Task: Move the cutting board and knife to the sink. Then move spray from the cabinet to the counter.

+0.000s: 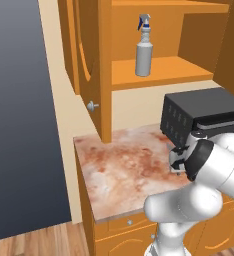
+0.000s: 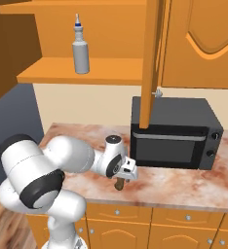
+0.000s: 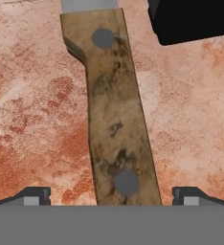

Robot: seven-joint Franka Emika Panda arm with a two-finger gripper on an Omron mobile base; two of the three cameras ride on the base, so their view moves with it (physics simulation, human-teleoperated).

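The knife [image 3: 116, 119] lies flat on the counter [image 3: 32, 110], its brown wooden handle with two grey rivets running up to the grey blade. My gripper [image 3: 114, 196] hangs open just above the handle's end, one fingertip on each side and neither touching it. From the right base view the gripper [image 2: 127, 173] points down in front of the microwave, with the handle end [image 2: 119, 185] showing beneath it. The spray [image 1: 144, 50] stands upright on the inner shelf of the open cabinet [image 1: 161, 70]. The cutting board and the sink are out of view.
A black microwave [image 2: 174, 131] sits on the counter [image 1: 124, 170] just right of the gripper, its corner [image 3: 190, 19] close to the knife. An open cabinet door [image 2: 152, 63] hangs above the microwave. The counter's left end drops off beside a dark wall [image 1: 19, 115].
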